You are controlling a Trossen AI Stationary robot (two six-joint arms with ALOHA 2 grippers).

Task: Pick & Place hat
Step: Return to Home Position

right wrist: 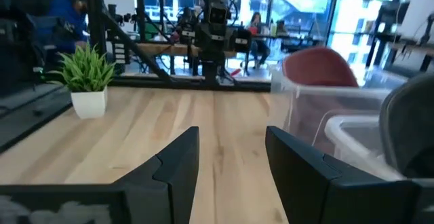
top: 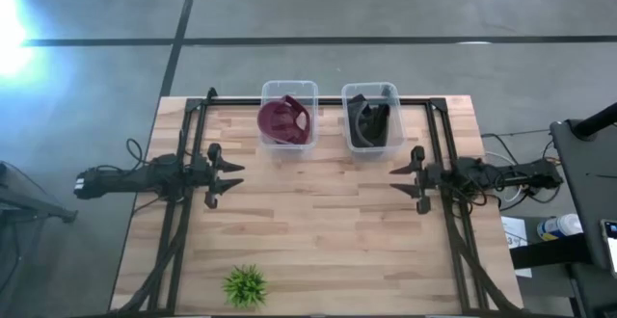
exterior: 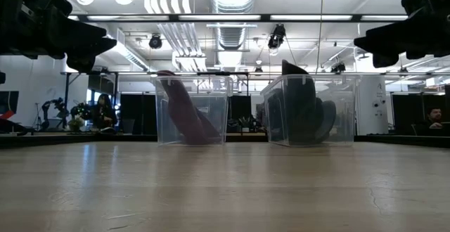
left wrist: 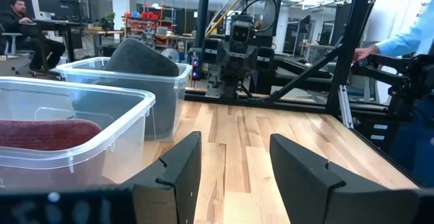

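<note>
A maroon hat (top: pixel 282 119) lies in the left clear bin (top: pixel 289 140) at the table's far side. A dark grey hat (top: pixel 369 119) lies in the right clear bin (top: pixel 373 146); both hats reach above the bin rims in the low view (exterior: pixel 184 109) (exterior: pixel 302 105). My left gripper (top: pixel 231 178) is open and empty at the table's left side, level, pointing toward the right. My right gripper (top: pixel 400 181) is open and empty at the table's right side, pointing toward the left. In the wrist views the fingers (left wrist: pixel 234 173) (right wrist: pixel 230 163) stand apart over bare table.
A small potted green plant (top: pixel 245 285) stands near the table's front edge, left of middle. Black frame rails (top: pixel 188 145) (top: pixel 445 154) run along both sides and the far edge. The wooden table's middle (top: pixel 318 212) is bare. People show in the room beyond.
</note>
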